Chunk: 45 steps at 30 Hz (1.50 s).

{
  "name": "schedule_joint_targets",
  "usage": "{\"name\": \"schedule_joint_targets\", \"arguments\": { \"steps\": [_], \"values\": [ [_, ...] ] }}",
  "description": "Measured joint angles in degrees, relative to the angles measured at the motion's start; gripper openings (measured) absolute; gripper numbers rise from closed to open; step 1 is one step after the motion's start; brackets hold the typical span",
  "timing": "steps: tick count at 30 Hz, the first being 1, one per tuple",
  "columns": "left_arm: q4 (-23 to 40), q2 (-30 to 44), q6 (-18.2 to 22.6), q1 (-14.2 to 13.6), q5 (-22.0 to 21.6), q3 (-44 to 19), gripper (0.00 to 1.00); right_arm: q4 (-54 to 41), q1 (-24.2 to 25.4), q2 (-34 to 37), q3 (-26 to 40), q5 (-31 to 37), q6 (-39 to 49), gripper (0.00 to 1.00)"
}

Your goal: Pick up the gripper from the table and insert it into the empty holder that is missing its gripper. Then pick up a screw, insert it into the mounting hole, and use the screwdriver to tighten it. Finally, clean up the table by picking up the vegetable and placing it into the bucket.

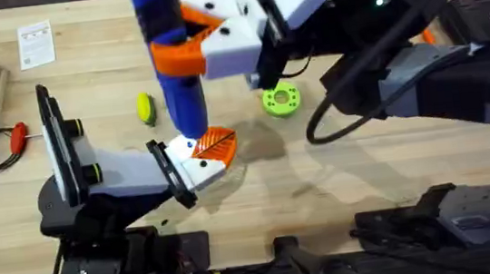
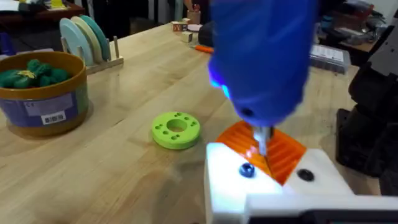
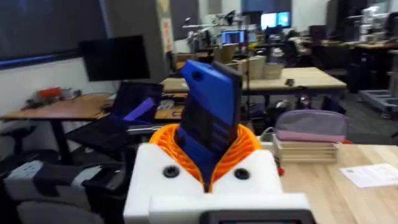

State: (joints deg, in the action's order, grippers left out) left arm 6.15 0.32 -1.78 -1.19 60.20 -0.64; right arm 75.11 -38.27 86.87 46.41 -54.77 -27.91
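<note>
The blue screwdriver stands upright, and the orange pads of my right gripper are shut on it. In the right wrist view it rises between those pads. Its thin metal tip points down onto my left gripper, whose orange fingers lie together with nothing between them. A dark screw sits in the white holder just beside the tip. The yellow vegetable lies on the table left of the screwdriver. The bucket holds green toy vegetables.
A flat green disc with holes lies right of the screwdriver. A red-handled screwdriver and a wire coil lie at the table's left edge. A paper card lies at the far left. My right arm spans the upper right.
</note>
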Motion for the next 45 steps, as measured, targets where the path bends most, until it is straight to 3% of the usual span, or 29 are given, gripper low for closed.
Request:
{"name": "schedule_joint_targets", "arguments": {
  "steps": [18, 45],
  "values": [
    [0.00, 0.00, 0.00, 0.00, 0.00, 0.00, 0.005, 4.59, -1.43, -0.02, 0.00, -3.62, 5.72, 0.024],
    [0.00, 0.00, 0.00, 0.00, 0.00, 0.00, 0.005, 2.76, -2.99, 0.00, 1.84, -5.15, 8.16, 0.024]
  ]
}}
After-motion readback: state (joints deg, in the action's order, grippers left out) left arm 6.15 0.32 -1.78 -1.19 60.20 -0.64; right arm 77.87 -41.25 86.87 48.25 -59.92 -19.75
